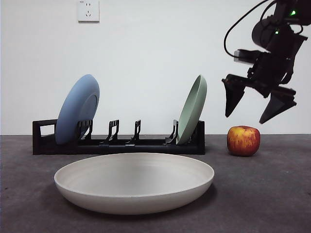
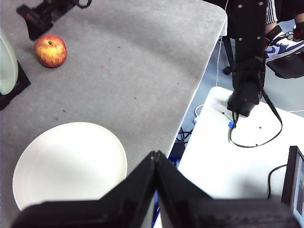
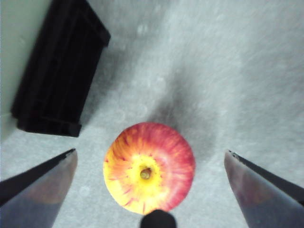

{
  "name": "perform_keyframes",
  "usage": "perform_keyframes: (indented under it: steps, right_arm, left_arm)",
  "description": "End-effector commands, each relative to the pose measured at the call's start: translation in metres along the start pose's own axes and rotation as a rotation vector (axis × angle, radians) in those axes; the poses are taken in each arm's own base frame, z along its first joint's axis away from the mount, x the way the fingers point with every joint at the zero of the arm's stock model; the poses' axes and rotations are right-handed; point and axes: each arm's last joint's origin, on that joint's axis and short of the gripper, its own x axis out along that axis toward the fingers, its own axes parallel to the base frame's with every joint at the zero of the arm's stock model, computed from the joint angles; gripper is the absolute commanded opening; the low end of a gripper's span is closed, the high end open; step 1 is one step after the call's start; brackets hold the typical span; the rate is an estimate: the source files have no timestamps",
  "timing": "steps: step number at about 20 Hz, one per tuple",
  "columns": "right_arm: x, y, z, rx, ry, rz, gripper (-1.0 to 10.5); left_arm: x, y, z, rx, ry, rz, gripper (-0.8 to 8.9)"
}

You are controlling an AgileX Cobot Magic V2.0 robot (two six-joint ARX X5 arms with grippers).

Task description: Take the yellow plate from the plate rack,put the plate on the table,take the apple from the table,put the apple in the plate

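Plate (image 1: 133,182) flat on table (image 1: 272,194), nearest, free to receive. Apple (image 1: 243,140) beyond at 2 o'clock, beside rack (image 1: 116,144) end. Right gripper (image 1: 253,103) hangs above apple, jaws wide to straddle it. Left gripper (image 2: 155,159) pinched closed, empty, waiting near plate.

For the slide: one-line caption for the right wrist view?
Right gripper, jaws open, poised above the apple on the table, beside the plate rack.
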Motion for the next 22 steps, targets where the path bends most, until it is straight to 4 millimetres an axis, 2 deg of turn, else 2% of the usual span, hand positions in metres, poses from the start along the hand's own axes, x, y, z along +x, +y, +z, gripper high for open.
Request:
perform_keyframes:
  steps: [1,6,10,13,15,17,20,22]
  right_arm:
    - [0.012,0.001,-0.002,-0.007,0.023,0.015,5.4]
    - [0.032,0.001,-0.010,0.002,0.085,0.031,5.4]
    - [0.037,0.002,-0.012,0.002,0.099,0.022,5.3]
    - [0.039,0.001,-0.013,0.017,0.116,0.007,2.6]
    - [0.039,0.001,-0.014,0.035,0.120,0.007,1.7]
    - [0.039,0.001,-0.014,0.036,0.124,0.009,-0.2]
    - [0.031,0.003,-0.013,0.040,0.130,0.008,-0.1]
    - [0.008,0.007,-0.009,0.028,0.104,-0.013,-0.1]
  left_arm:
    - [-0.001,0.000,0.000,-0.009,-0.006,-0.001,-0.08]
    - [0.000,0.000,0.001,-0.009,-0.004,-0.001,-0.08]
    - [0.000,0.000,0.001,-0.009,-0.003,-0.001,-0.08]
    - [0.000,0.000,0.000,-0.009,-0.001,-0.001,-0.08]
    - [0.000,0.000,0.000,-0.009,-0.001,0.000,-0.08]
    - [0.000,0.001,0.000,-0.009,-0.002,0.007,-0.08]
    - [0.000,0.001,-0.001,-0.008,0.016,0.009,-0.08]
    - [0.000,0.001,-0.002,-0.008,0.020,0.009,-0.08]
